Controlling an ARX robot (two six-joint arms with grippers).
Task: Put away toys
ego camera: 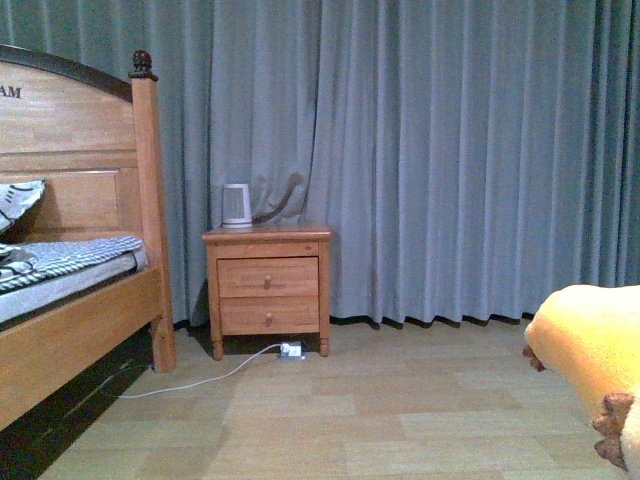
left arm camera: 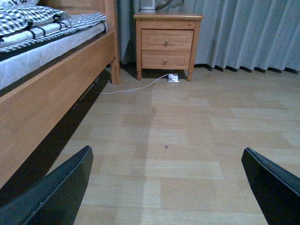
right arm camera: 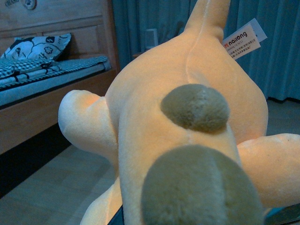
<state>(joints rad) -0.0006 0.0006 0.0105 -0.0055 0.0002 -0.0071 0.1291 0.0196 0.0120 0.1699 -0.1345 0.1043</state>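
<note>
Curtain (ego camera: 450, 150): grey-blue, pleated, hanging floor-length behind the nightstand (ego camera: 267, 285) and running far to its right.
Floor (ego camera: 400, 410): pale wood planks, spreading out in front of the nightstand.
Bed (ego camera: 70, 300): wooden frame with a tall post just left of the nightstand; striped and checked bedding on top.
Plush toy (ego camera: 590, 350): orange-yellow and fuzzy with brownish paws, well to the right of the nightstand and nearer the camera, cut off by the edge of the front view; fills the right wrist view, close to the lens.
Nightstand: brown wood, two drawers with small knobs, standing against the curtain.
Left gripper (left arm camera: 166, 187): spread wide, nothing between its two black fingers (left arm camera: 56, 192), above bare floor well in front of the nightstand.
Right gripper: hidden behind the plush toy; opening and hold cannot be told.
Pillow (ego camera: 18, 200): patterned, on the bed, well left of the nightstand.
Box-like device: white with a grey front, upright on the nightstand's top, toward its left side.
Cable (ego camera: 200, 380): white, trailing across the floor from under the nightstand toward the bed.
Power strip (ego camera: 291, 350): small, white, on the floor between the nightstand's front legs.
Tag (right arm camera: 243, 41): white with orange print, sewn to the plush toy.
</note>
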